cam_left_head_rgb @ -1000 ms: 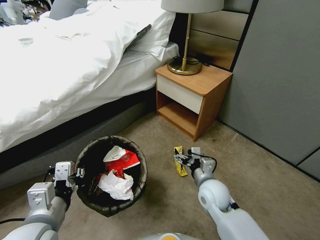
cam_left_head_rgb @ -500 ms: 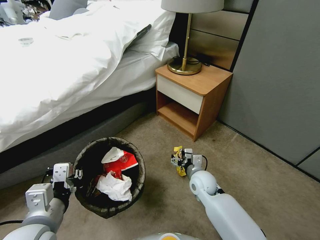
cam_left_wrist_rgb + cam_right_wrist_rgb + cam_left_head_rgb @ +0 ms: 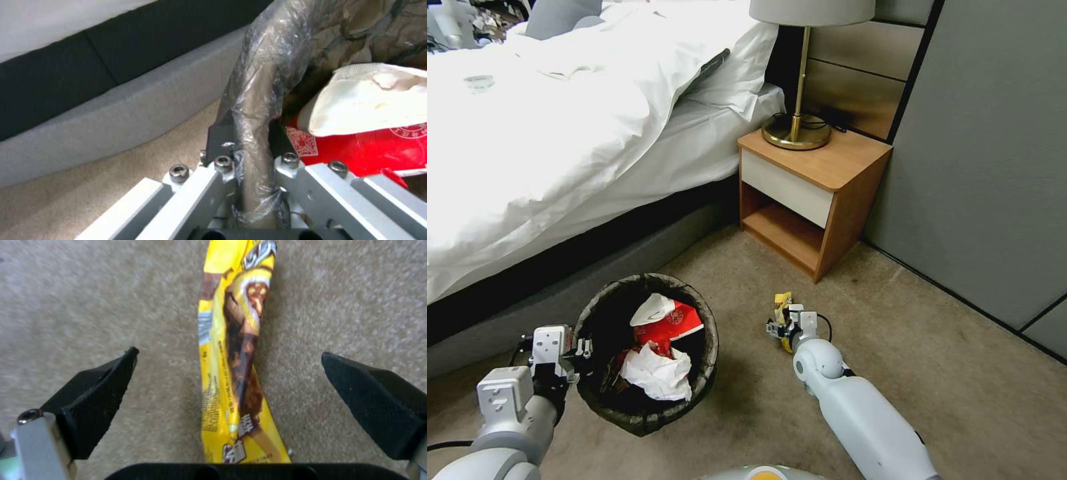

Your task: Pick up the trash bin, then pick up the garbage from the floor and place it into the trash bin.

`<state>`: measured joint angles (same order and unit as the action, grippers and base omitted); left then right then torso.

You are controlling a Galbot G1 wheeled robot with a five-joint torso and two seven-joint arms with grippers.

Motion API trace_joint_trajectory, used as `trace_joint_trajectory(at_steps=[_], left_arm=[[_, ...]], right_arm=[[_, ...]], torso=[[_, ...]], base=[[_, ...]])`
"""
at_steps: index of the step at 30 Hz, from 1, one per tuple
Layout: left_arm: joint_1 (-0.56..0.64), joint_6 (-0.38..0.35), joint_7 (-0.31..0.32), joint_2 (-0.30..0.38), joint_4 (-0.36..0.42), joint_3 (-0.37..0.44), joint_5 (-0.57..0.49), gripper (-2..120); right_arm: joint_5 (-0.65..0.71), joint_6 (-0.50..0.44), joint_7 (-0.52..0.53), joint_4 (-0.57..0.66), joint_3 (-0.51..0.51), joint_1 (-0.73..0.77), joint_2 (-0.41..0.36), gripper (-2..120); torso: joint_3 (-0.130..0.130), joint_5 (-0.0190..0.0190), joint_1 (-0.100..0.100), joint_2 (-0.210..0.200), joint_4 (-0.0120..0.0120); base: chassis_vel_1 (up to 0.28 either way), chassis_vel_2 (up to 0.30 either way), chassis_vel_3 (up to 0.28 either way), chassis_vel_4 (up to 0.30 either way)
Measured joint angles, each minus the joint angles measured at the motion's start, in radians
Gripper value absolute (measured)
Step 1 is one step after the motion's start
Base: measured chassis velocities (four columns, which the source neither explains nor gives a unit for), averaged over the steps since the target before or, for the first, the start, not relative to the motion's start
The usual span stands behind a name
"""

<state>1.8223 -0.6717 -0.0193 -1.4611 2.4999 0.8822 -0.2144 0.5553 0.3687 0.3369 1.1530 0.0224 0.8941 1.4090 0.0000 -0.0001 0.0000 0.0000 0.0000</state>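
The trash bin point(image 3: 712, 331), round with a dark bag over its rim, sits low at the left of the head view. My left gripper point(image 3: 582, 348) is shut on its near rim. The left wrist view shows that gripper point(image 3: 248, 133) clamped on the bag-covered rim point(image 3: 258, 86). Inside the bin lie a red-and-white carton point(image 3: 672, 321) and crumpled white paper point(image 3: 657, 373). A yellow snack wrapper point(image 3: 783, 301) lies flat on the carpet to the bin's right. My right gripper point(image 3: 779, 325) hangs open just over it, its fingers point(image 3: 95, 390) either side of the wrapper point(image 3: 233, 373).
The bed point(image 3: 560, 133) with white bedding runs along the left. A wooden nightstand point(image 3: 810, 193) carrying a brass lamp point(image 3: 797, 127) stands behind the wrapper. A grey wall point(image 3: 987, 167) closes the right side. Bare carpet point(image 3: 960, 387) stretches to the right.
My right arm has drawn left and closer over the yellow wrapper, which it now partly covers. The left gripper and bin have barely shifted.
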Motion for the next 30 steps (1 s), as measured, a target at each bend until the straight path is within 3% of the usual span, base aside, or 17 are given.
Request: trace_joint_trajectory(at_steps=[9, 14, 18, 20, 24, 30], left_arm=[[-0.002, 0.000, -0.002, 0.001, 0.000, 0.001, -0.002, 1], [-0.001, 0.000, -0.002, 0.000, 0.000, 0.002, -0.002, 1], [0.000, 0.000, -0.002, -0.001, 0.000, 0.002, -0.002, 1], [0.000, 0.000, -0.003, -0.002, 0.000, 0.002, -0.002, 1], [0.000, 0.000, -0.003, -0.003, 0.000, 0.002, -0.001, 1], [0.002, 0.000, -0.004, -0.004, 0.000, 0.001, 0.001, 1]], right_arm=[[-0.060, -0.061, -0.049, -0.204, 0.003, -0.090, 0.067, 100], [-0.064, -0.071, -0.053, -0.231, 0.006, -0.104, 0.080, 100], [-0.067, -0.075, -0.056, -0.228, 0.007, -0.098, 0.083, 88], [-0.073, -0.075, -0.057, -0.207, 0.006, -0.081, 0.079, 75], [-0.074, -0.075, -0.057, -0.201, 0.006, -0.076, 0.078, 67], [-0.074, -0.077, -0.060, -0.211, 0.004, -0.074, 0.077, 38]], torso=[[0.000, 0.0000, 0.000, 0.000, 0.0001], [0.000, 0.0000, 0.000, 0.000, 0.0000], [0.000, -0.0001, 0.000, 0.000, 0.0000], [0.000, 0.0001, 0.000, 0.000, -0.0001], [0.000, 0.0002, 0.000, 0.000, -0.0001], [0.000, 0.0001, 0.000, 0.000, -0.0001]], base=[[0.000, 0.000, 0.000, 0.000], [0.000, 0.000, 0.000, 0.000], [0.000, 0.000, 0.000, 0.000], [0.000, 0.000, 0.000, 0.000], [0.000, 0.000, 0.000, 0.000], [0.000, 0.000, 0.000, 0.000]])
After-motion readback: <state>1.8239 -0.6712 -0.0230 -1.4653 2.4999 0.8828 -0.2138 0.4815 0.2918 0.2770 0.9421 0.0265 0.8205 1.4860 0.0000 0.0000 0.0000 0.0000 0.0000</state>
